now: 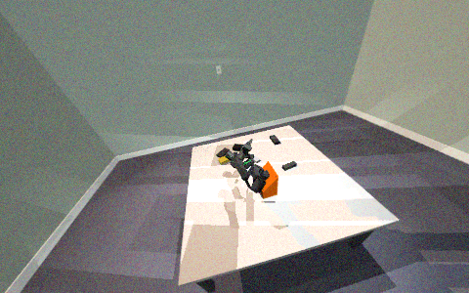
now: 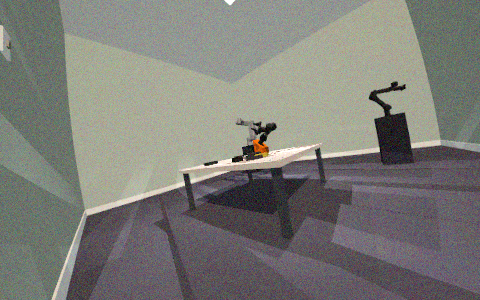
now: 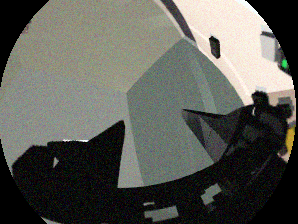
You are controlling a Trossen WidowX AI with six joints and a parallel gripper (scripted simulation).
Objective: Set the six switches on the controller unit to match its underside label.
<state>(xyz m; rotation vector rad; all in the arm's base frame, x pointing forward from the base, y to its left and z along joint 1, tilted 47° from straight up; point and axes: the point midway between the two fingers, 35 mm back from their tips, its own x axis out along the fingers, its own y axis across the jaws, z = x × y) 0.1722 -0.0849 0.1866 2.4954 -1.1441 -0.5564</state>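
Note:
My gripper [image 3: 153,117] is open. Its two dark fingers stand wide apart in the wrist view, with mostly the room walls between and beyond them. The arm [image 1: 240,168] [image 2: 266,128] reaches out over the bench in the top and exterior views, its links crossing the cluster of parts. A small green patch [image 1: 249,162] [image 3: 284,63] shows on or beside a dark object among the arm links; I cannot tell whether it belongs to the controller unit. A black box [image 2: 248,151] stands on the bench beside the arm's orange base. No rocker positions or label squares can be read.
The orange base block [image 1: 270,188] [image 2: 260,146] stands on the bench [image 1: 209,244]. A yellow part [image 1: 224,160] [image 3: 291,140] lies near the arm. Dark modules [image 1: 275,140] [image 1: 289,166] lie apart on the bench. A second arm [image 2: 380,101] stands on a dark pedestal [image 2: 394,140] away from it.

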